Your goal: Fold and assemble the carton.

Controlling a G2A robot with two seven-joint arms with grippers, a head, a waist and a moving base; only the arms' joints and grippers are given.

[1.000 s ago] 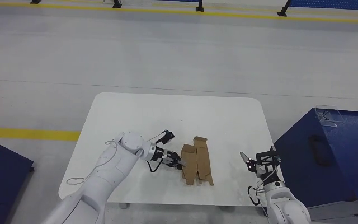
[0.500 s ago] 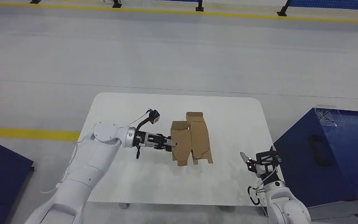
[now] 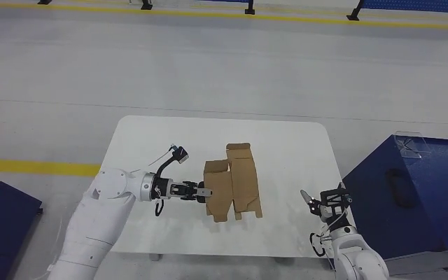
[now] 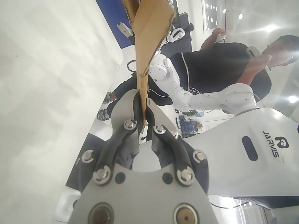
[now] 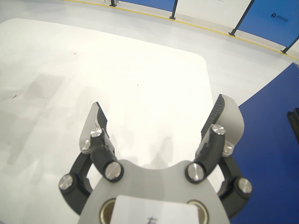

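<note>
The left gripper (image 3: 202, 191) is grasping the flat brown carton (image 3: 232, 180) by one edge, with its fingers clenched on the cardboard. The carton is staying over the middle of the white tabletop (image 3: 280, 140). The right gripper (image 5: 158, 108) is hovering released over a tabletop corner near the robot, holding nothing.

The carton (image 3: 234, 185) is matt brown cardboard with rough edges; the table (image 3: 280, 147) is smooth, faintly glossy white.
</note>
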